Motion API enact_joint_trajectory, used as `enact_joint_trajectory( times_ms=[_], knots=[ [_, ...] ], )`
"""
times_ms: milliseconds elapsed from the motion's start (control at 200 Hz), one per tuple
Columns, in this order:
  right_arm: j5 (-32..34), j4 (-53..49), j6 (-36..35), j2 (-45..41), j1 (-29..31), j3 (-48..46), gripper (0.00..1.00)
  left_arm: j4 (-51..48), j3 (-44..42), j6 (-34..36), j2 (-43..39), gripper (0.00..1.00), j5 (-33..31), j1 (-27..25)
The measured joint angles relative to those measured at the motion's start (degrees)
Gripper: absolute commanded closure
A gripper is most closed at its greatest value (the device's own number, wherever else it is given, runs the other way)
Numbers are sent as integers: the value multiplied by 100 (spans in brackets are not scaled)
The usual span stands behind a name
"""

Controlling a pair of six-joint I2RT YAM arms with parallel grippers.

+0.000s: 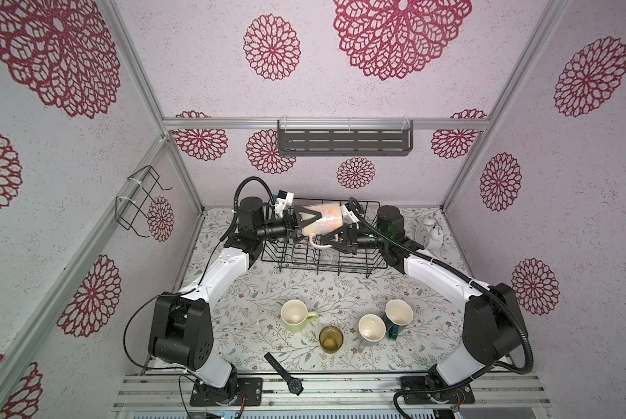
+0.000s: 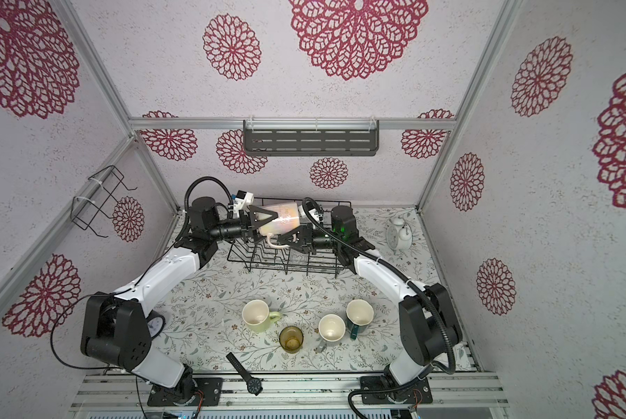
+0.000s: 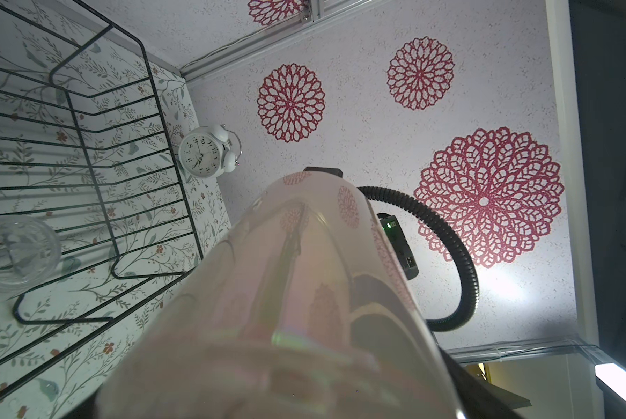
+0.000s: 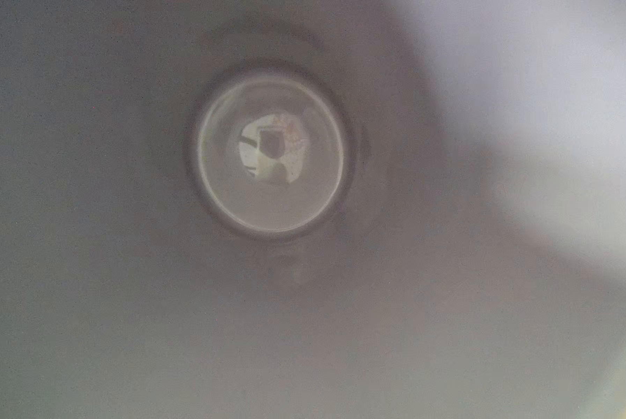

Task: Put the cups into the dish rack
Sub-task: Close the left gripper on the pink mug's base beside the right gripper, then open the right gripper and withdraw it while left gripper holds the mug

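The tall pink cup (image 1: 326, 222) (image 2: 285, 218) lies on its side in the air above the dish rack (image 1: 340, 270) (image 3: 122, 109), between both grippers. My right gripper (image 1: 331, 241) is shut on its rim wall beside the handle, and the right wrist view looks down the lilac inside of the cup (image 4: 271, 152). My left gripper (image 1: 309, 226) stands wide open with its fingers straddling the cup's base end; the cup's wall (image 3: 286, 290) fills the left wrist view. A small clear glass (image 3: 14, 250) sits in the rack. On the table stand the yellow-green mug (image 1: 295, 315), amber tumbler (image 1: 330, 339), grey mug (image 1: 371, 328) and teal mug (image 1: 398, 313).
A white alarm clock (image 1: 429, 232) (image 3: 206, 152) stands right of the rack. A black wristwatch (image 1: 286, 375) lies at the table's front edge. A wire holder (image 1: 141, 203) hangs on the left wall and a slotted shelf (image 1: 344, 139) on the back wall.
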Motion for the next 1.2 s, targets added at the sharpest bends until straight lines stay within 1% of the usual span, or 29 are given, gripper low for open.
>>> enact_joint_trajectory(
  times_ms=[45,80,350,781,856,1001,1051,1201],
  knots=[
    [-7,-4,7,22,-22,0,100,33,9,-7,35,0,-31,-15],
    [-7,0,7,42,-33,0,100,70,20,-37,74,3,-55,-26],
    [35,57,66,179,-129,0,100,887,22,-658,529,3,42,-39],
    [-48,-76,-48,184,-131,-35,100,446,42,-415,450,3,37,-4],
    [-61,-164,-170,184,-131,-35,100,422,42,-415,448,0,61,7],
    [-188,-426,-575,177,-114,-33,100,396,33,-479,448,1,-20,9],
    [-188,-476,-625,177,-105,-33,100,409,13,-505,448,3,-15,9],
    [-190,-553,-673,177,-105,0,100,605,-50,-625,448,1,-17,2]
  ],
)
